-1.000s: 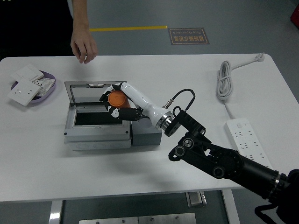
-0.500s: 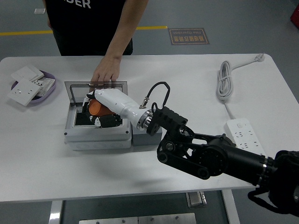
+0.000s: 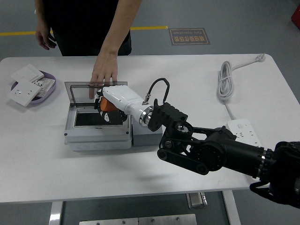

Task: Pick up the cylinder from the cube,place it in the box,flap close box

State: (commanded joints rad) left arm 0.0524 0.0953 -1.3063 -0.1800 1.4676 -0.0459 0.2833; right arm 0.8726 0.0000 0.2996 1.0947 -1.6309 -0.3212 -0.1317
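Observation:
The grey box [image 3: 97, 138] sits at the table's left centre, its clear lid [image 3: 93, 94] open and standing up at the back. My right hand [image 3: 107, 106] reaches in from the right over the box's far right part, shut on the orange cylinder [image 3: 107, 105], which is mostly hidden under the white palm. A dark grey cube [image 3: 145, 137] stands against the box's right wall, partly covered by my forearm. A person's hand [image 3: 103, 72] is behind the open lid. My left hand is out of view.
A purple dish [image 3: 47, 90] with white switch plates [image 3: 24, 91] is at the far left. A coiled white cable [image 3: 227, 82] and a power strip [image 3: 243, 132] lie at the right. The person stands behind the table's far edge.
My right hand has kept the cylinder over the box and lowered it slightly. The person's hand came down behind the lid and stays there.

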